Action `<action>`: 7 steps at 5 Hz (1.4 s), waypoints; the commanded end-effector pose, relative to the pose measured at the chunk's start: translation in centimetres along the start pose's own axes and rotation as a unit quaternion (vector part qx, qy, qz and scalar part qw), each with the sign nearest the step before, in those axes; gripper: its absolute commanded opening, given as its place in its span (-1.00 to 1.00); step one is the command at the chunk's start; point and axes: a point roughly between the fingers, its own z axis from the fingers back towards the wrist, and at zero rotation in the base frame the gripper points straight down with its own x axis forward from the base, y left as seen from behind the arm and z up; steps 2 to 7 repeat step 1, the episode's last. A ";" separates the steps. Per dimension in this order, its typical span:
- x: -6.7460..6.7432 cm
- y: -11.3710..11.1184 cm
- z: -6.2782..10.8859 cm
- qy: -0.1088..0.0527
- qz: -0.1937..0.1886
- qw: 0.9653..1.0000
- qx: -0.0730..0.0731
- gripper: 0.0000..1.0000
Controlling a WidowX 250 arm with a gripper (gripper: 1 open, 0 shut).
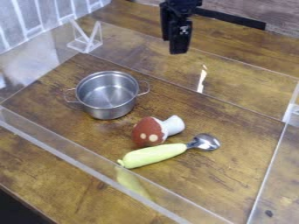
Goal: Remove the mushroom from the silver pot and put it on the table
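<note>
One mushroom (pixel 156 130) lies on your table (pixel 233 105) btwn pot (pixel 107 94) & spoon (pixel 167 152); gripper (pixel 177 44) above, can't tell if open.

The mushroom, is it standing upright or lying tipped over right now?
Tipped over. The mushroom lies on its side on the table, white stem pointing to the right, outside the silver pot.

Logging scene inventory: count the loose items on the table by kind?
Pot: 1, silver pot, empty
Mushroom: 1, mushroom, lying on the table
Spoon: 1, spoon, yellow-green handle
Total: 3
</note>
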 end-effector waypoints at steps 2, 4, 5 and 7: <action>-1.4 -0.3 4.3 -0.037 -0.063 0.997 0.025 1.00; -1.4 -0.3 4.3 -0.037 -0.063 0.997 0.025 1.00; -1.4 -0.3 4.3 -0.037 -0.063 0.997 0.025 1.00; -1.4 -0.3 4.3 -0.037 -0.063 0.997 0.025 1.00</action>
